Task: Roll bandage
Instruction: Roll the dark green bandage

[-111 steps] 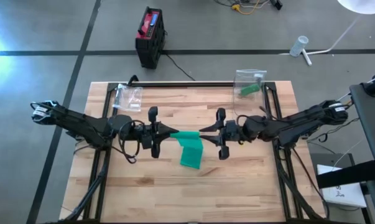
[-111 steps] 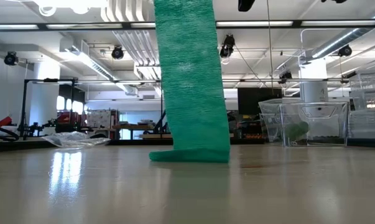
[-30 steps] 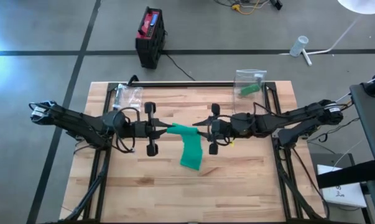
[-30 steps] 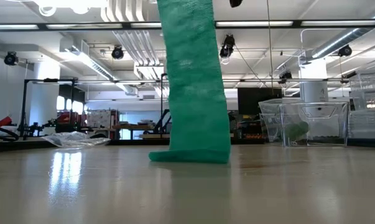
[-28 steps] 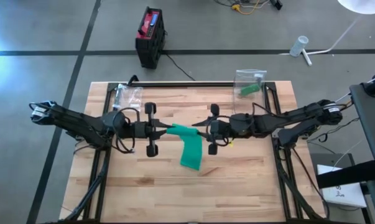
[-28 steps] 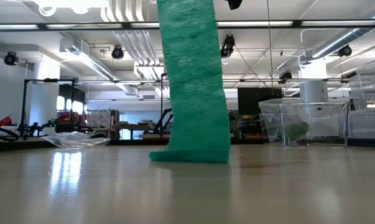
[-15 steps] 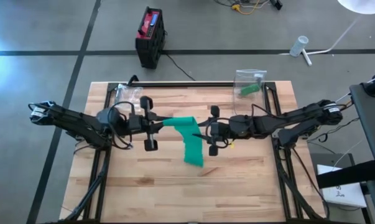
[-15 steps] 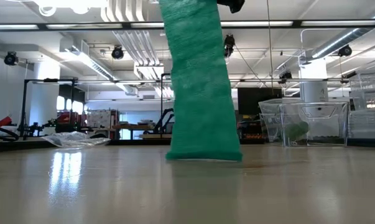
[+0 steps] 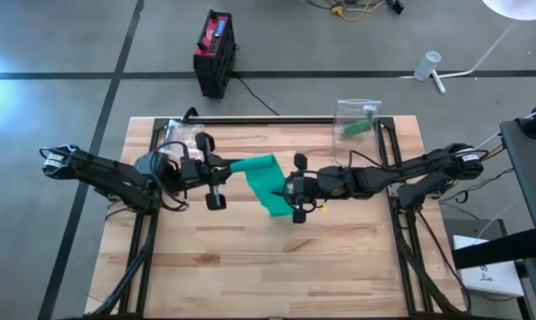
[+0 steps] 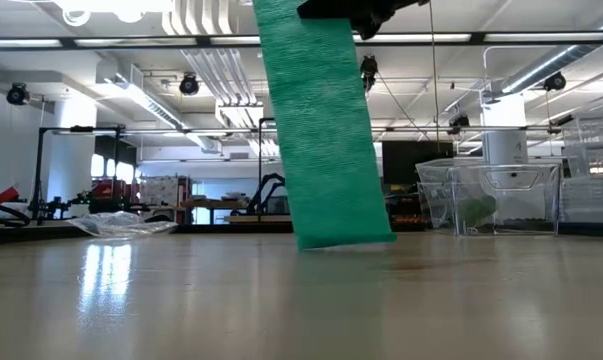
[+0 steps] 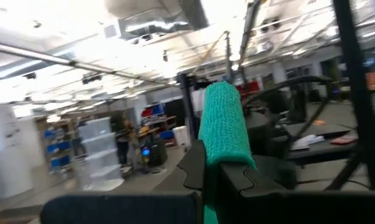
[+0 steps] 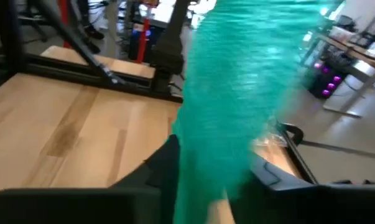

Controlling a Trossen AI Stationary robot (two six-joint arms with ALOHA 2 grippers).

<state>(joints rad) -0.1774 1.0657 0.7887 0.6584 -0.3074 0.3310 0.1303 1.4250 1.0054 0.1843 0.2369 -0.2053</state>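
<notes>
At the left of the wooden table [image 9: 223, 258], the left arm reaches in toward the middle, and its left gripper [image 9: 221, 169] has its jaws pressed together on the rolled end of the green bandage [image 9: 266, 182]; the left wrist view shows that green roll [image 11: 223, 124] standing up between the dark fingers [image 11: 193, 168]. Near that arm, toward the far edge of the table, lies a clear plastic bag [image 9: 184, 135]. From the roll the bandage runs across the middle of the table as a broad strip that slopes away from the left gripper and hangs down, and in the low view its lower end [image 10: 343, 238] sits right at the tabletop. To the right of the strip, the right gripper [image 9: 291, 190] is at the strip's edge with its fingers [image 12: 161, 165] on either side of the cloth, which fills the gap between them, and its jaws are still closing on the strip. Farther right, near the table's far edge, a second clear bag [image 9: 356, 118] holds something green. Beyond the table a black and red box [image 9: 215, 52] sits on the floor.
</notes>
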